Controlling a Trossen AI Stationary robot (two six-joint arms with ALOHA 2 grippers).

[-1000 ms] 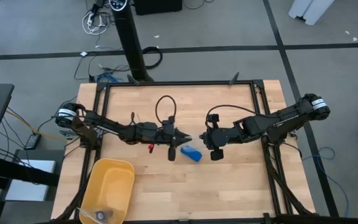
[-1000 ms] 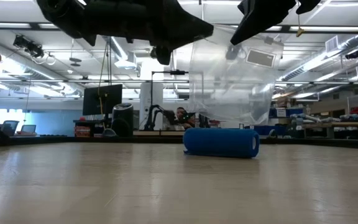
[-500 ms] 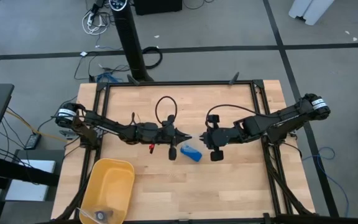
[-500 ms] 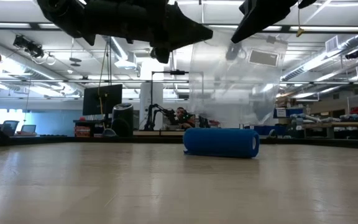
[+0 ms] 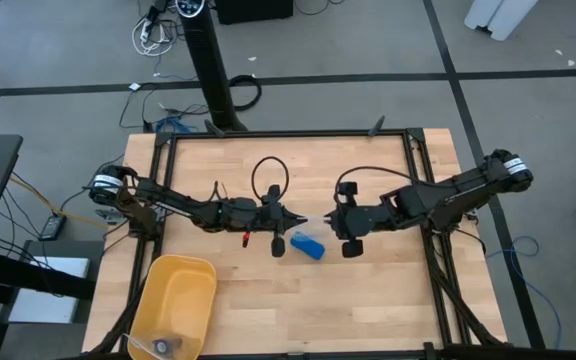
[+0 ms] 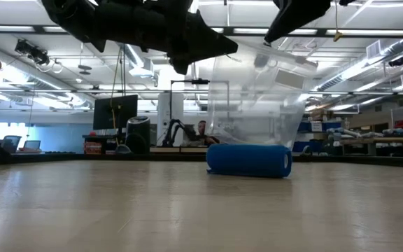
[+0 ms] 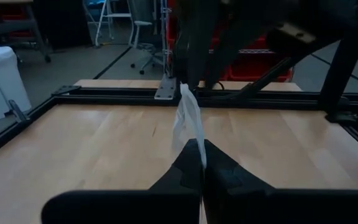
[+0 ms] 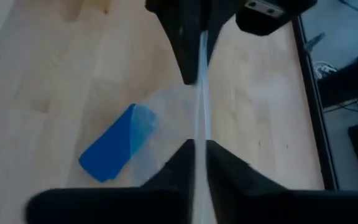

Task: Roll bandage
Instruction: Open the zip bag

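High view is showing the bandage (image 5: 307, 245) already wound into a compact blue cylinder, lying on its side on the wooden table (image 5: 368, 300), roughly mid-table. Both arms are meeting just above it, and the left one is holding up a clear plastic bag (image 6: 257, 91) by its edge.

The left gripper (image 5: 296, 224) is pinching one side of that bag, fingers closed down on the film. The right gripper (image 5: 330, 222) is closing from the opposite side, still slightly open around the bag's edge. The left wrist view is showing the crinkled film sticking up out of the closed fingertips, and the right wrist view is looking down along a thin sheet edge with the blue roll below it, partly seen through the plastic.

The relation that matters: the roll is sitting below and slightly toward the near edge from the point where the two grippers meet, between them, not touched by either. Its long axis is running diagonally across the table, one end angled toward the left gripper, the other toward the near right. Low view is confirming it's resting flat on the wood with the bag hanging above and behind it.

Left gripper is looking a touch closer, I'd guess. The yellow bin (image 5: 173, 300) is well apart, near corner on the left.
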